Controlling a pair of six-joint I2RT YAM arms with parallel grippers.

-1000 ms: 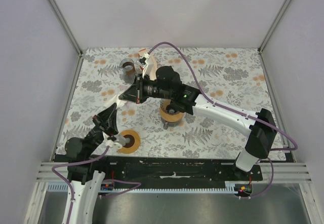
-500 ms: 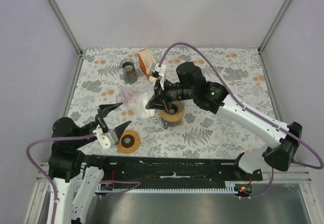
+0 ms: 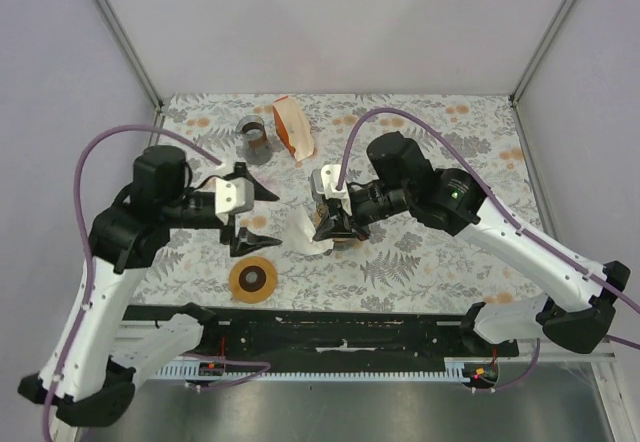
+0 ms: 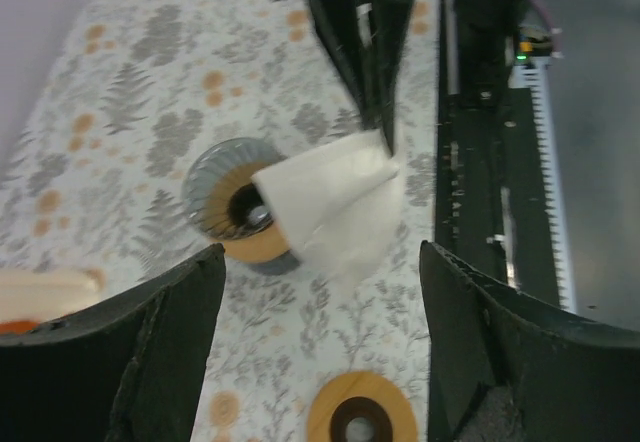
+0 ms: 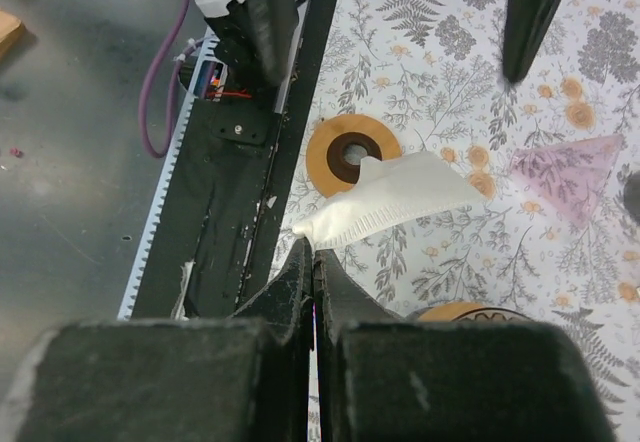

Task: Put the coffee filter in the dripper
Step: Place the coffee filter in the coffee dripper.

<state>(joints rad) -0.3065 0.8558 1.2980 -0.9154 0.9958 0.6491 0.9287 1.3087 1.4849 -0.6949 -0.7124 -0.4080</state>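
Note:
The white paper coffee filter (image 3: 305, 232) hangs from one corner in my right gripper (image 3: 326, 226), which is shut on it. In the left wrist view the coffee filter (image 4: 338, 210) overlaps the right rim of the dripper (image 4: 228, 214), a ribbed glass cone on a wooden collar. The right wrist view shows the coffee filter (image 5: 388, 202) fanning out from my right gripper (image 5: 314, 254), with the dripper (image 5: 468, 312) just below it. In the top view the dripper (image 3: 347, 239) is mostly hidden under the right wrist. My left gripper (image 3: 274, 218) hovers wide open to the filter's left, holding nothing, and my left gripper (image 4: 320, 357) points at the coffee filter.
A wooden ring (image 3: 254, 280) lies near the front edge. A grey cup (image 3: 253, 138) and an orange filter holder (image 3: 292, 127) stand at the back. A translucent purple sheet (image 5: 575, 172) lies on the cloth. The black base rail (image 3: 340, 332) runs along the near edge.
My left gripper has opened and moved right, toward the filter. My right gripper has carried the filter to the right, toward the dripper.

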